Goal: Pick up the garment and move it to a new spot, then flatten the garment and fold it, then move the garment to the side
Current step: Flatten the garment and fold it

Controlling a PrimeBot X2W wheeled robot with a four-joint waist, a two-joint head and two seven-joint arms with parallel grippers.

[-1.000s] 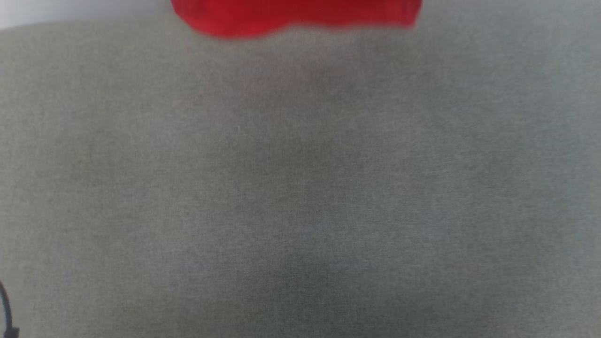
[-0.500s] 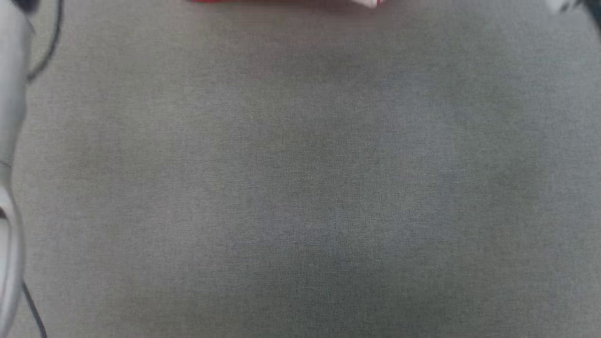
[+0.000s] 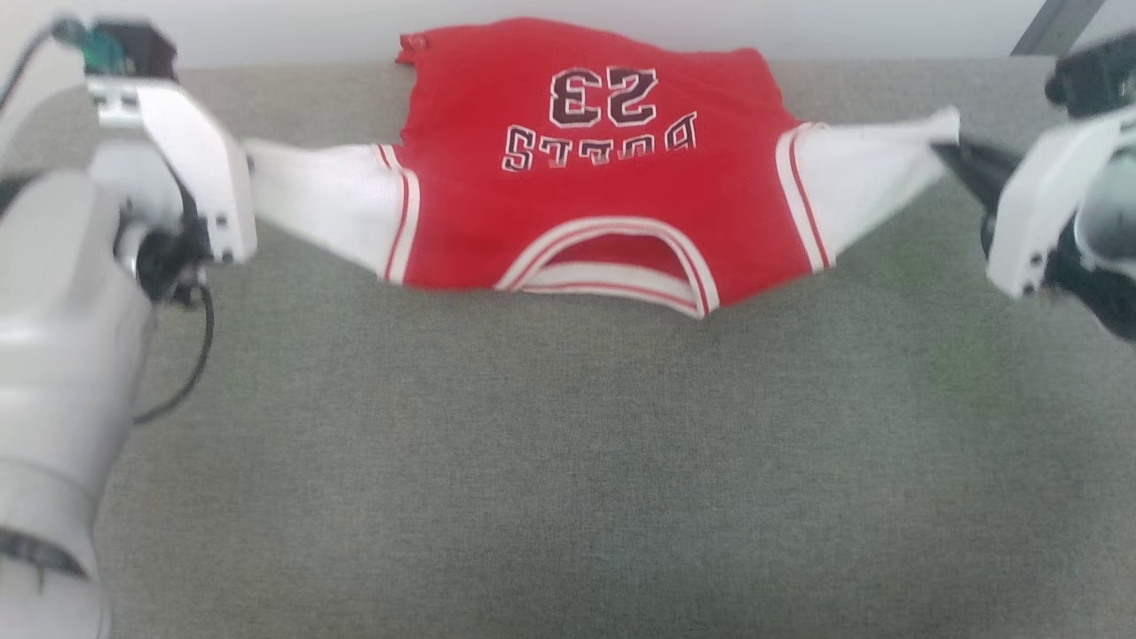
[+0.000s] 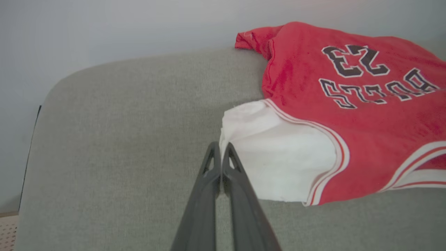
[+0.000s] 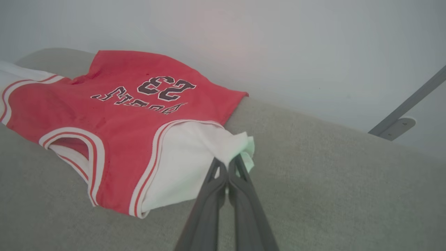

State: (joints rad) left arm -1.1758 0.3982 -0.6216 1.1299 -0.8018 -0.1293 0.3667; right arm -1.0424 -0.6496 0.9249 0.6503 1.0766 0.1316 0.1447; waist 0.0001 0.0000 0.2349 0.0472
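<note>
The garment (image 3: 586,213), a red jersey lettered "BULLS 23", is being lowered face up onto a grey cloth-covered counter (image 3: 568,461). Its collar faces the robot and its hem is at the far edge by the pale wall (image 3: 887,27). Its white sleeves stretch out to either side. The left tool (image 4: 220,155), fingers pressed shut, pinches the cuff of one sleeve. The right tool (image 5: 228,170), also closed, grips the bunched end of the other. Left of the garment, a black cable (image 3: 206,342) loops beside the left arm (image 3: 62,355). To the garment's right, a grey metal bar (image 5: 407,103) slants against the wall.
</note>
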